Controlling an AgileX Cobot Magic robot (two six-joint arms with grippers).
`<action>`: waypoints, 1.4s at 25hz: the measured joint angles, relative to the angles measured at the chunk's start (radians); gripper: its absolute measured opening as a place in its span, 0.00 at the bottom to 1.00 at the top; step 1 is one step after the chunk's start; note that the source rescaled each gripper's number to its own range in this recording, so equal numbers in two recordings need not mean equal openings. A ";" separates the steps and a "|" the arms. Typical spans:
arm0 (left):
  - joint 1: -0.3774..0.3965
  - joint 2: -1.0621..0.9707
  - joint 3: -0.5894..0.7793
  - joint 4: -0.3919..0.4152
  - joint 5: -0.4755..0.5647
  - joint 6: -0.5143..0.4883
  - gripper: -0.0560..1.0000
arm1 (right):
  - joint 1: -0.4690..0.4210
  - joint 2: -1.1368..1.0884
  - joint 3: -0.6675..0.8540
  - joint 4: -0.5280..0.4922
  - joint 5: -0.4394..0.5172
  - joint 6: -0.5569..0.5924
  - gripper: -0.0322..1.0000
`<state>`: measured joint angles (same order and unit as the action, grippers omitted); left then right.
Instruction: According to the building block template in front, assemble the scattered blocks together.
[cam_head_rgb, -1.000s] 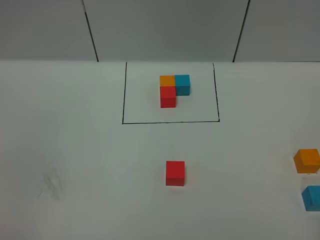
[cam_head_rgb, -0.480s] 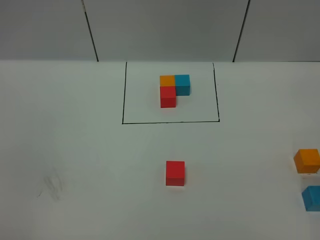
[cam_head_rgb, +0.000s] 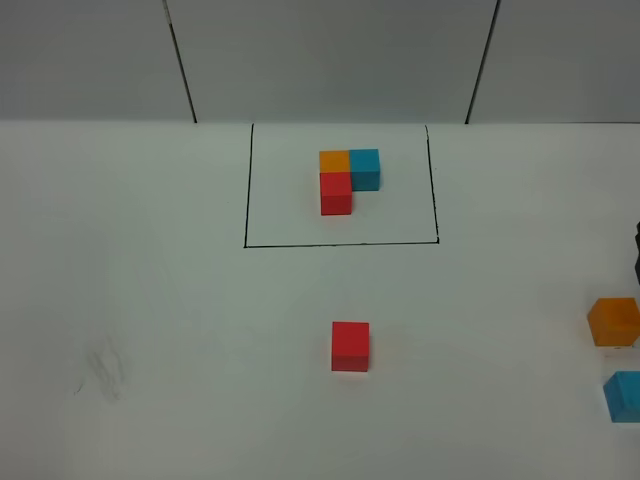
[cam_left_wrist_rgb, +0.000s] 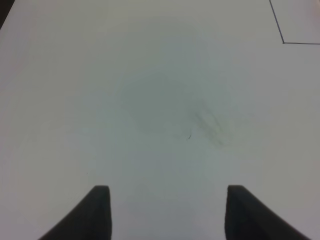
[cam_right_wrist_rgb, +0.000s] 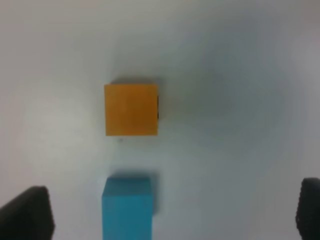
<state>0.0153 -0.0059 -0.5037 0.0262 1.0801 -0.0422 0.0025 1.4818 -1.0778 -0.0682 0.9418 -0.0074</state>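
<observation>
The right hand (cam_right_wrist_rgb: 167, 210) is hanging wide open above the orange cube (cam_right_wrist_rgb: 131, 110) and the light blue cube (cam_right_wrist_rgb: 126, 210), which are lying near each other but apart at the right edge of the desk (cam_head_rgb: 150, 300). The red cube (cam_head_rgb: 350, 345) is sitting alone mid-desk, in front of the framed building block template (cam_head_rgb: 348, 178). The left hand (cam_left_wrist_rgb: 167, 200) is idling part-open over bare desk, holding nothing. The step in hand is probably picking up the orange cube. To do it well, the right hand should be centring over that cube, squaring its fingers to two flat faces and descending clear of the light blue cube before closing.
</observation>
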 joint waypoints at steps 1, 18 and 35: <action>0.000 0.000 0.000 0.000 0.000 0.000 0.60 | 0.000 0.017 -0.004 0.004 -0.002 0.000 1.00; 0.000 0.000 0.000 0.000 0.000 0.001 0.60 | 0.020 0.234 -0.009 0.076 -0.132 -0.033 0.99; 0.000 0.000 0.000 0.000 0.000 0.001 0.60 | 0.020 0.415 -0.009 0.068 -0.243 -0.030 0.97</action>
<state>0.0153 -0.0059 -0.5037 0.0262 1.0801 -0.0413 0.0229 1.8965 -1.0870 0.0000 0.6988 -0.0374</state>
